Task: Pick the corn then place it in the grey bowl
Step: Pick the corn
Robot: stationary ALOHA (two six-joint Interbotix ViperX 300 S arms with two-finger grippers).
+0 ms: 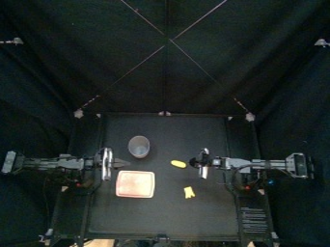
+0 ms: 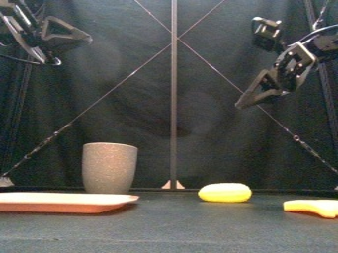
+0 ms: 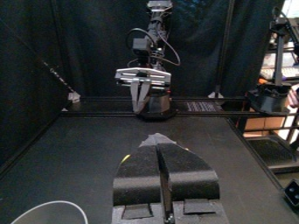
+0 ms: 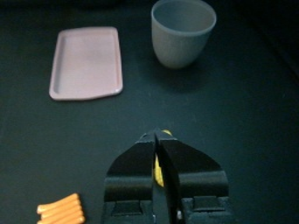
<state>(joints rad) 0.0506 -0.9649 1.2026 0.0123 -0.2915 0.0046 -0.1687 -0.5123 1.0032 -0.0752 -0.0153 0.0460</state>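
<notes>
Black-curtained desk point(image 1: 161, 210): small yellow toy corn point(image 2: 224, 192) lies mid-desk, unpicked, near-right of the tall grey speckled cup point(image 2: 110, 166); right hand point(image 4: 159, 138), clenched above it, must open and descend; left hand point(image 3: 160, 140) rests clenched.

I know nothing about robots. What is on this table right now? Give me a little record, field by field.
corn: yellow, lying on the table, untouched
grey bowl: tall cup, upright, left of the corn
pink tray: flat, front left
orange-yellow toy: front right
left gripper: raised, jaws shut, holding nothing
right gripper: raised near the corn, jaws shut, holding nothing
progress: corn not yet picked up
</notes>
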